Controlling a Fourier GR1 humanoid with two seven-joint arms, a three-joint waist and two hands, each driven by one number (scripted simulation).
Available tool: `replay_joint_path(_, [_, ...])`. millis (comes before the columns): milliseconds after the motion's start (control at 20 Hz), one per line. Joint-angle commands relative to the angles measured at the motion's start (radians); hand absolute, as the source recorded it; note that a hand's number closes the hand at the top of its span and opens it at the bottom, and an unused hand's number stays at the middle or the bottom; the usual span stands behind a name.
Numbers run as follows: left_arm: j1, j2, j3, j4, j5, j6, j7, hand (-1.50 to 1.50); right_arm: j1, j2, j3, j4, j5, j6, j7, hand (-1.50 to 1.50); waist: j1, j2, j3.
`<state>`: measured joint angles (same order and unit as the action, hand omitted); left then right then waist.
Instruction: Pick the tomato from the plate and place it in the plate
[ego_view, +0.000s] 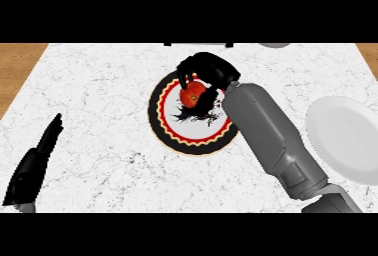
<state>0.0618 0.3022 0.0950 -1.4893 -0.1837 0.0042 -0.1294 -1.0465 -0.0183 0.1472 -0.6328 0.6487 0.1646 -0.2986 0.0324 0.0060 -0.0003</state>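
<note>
Counter (111, 150): white marble-look top, fine grey veining, flat; strips of brown wood showing at its far left and far right edges.

Patterned plate (171, 135): round, black rim, scalloped red-and-yellow ring inside it, white centre bearing a black spiky motif. Taken as landmark for all places below. Contained one tomato.

Tomato (193, 93): red, smooth, rounded, small dark stem spot on top. Sat on the far part of the patterned plate, inside the rim.

Right hand (210, 70): black, glossy, fingers curled down over the tomato from the far side, clamped around it, with the fruit showing between fingers and thumb. Joined to a grey, smooth, cylindrical right forearm (266, 135) that crossed the right side of the patterned plate.

White plate (343, 142): plain, round, smooth, with a shallow raised rim. Lay well to the right of the patterned plate, apart from it. Held nothing visible.

Left hand (37, 160): black, narrow, fingers straight and together, seen edge-on. Rested well to the left of the patterned plate, near the counter's near edge. Held nothing.
</note>
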Motion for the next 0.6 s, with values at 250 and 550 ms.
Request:
replay_joint_path(250, [-0.053, -0.021, 0.013, 0.099, -0.028, 0.018, -0.049, 0.0, -0.054, 0.018, 0.063, 0.158, -0.177, -0.095, 0.113, -1.5, -0.003, 0.001, 0.0])
replay_joint_path(550, [-0.055, 0.003, 0.012, 0.016, 0.0, -0.032, 0.037, 0.0, -0.055, 0.018, 0.019, 0.152, -0.384, -0.195, 0.043, -1.5, 0.019, 0.007, 0.001])
